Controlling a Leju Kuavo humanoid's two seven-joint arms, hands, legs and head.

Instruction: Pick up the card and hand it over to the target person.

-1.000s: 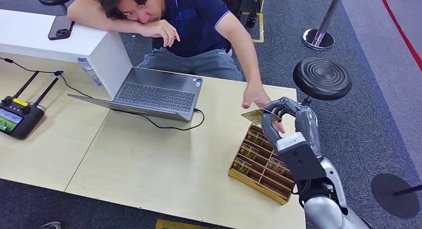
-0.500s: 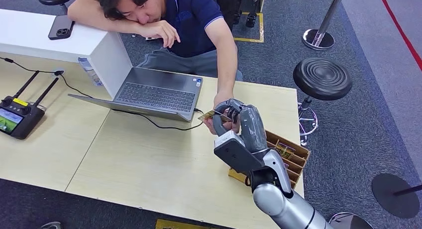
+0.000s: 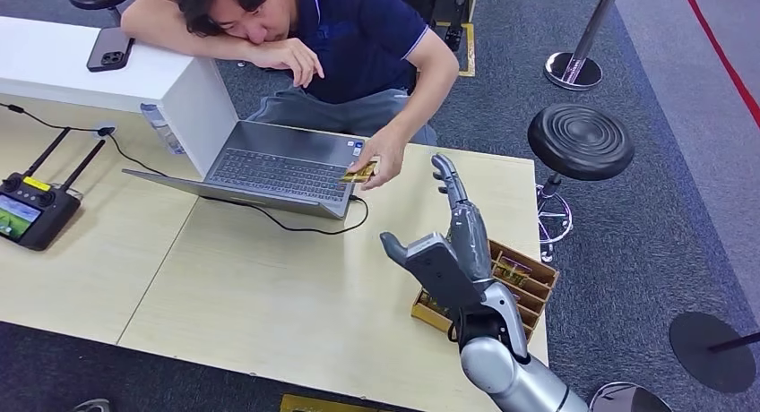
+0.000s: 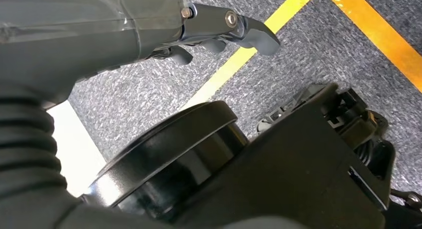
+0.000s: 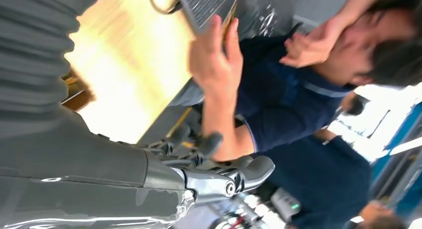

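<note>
In the head view, the card (image 3: 359, 172) has passed from the right robot hand (image 3: 445, 242) to the person's hand (image 3: 381, 157), which now pinches it above the laptop (image 3: 278, 168) in the upper middle of the frame; the right robot hand stands empty with fingers spread over the counter (image 3: 269, 287), near the wooden tray (image 3: 522, 282) at lower right. The handover looks complete. In the left wrist view, the left robot hand (image 4: 219, 32) hangs over grey carpet, fingers loosely apart, holding nothing. In the right wrist view, the card (image 5: 229, 21) sits in the person's fingers near the top centre, well apart from the open robot hand (image 5: 219, 164).
</note>
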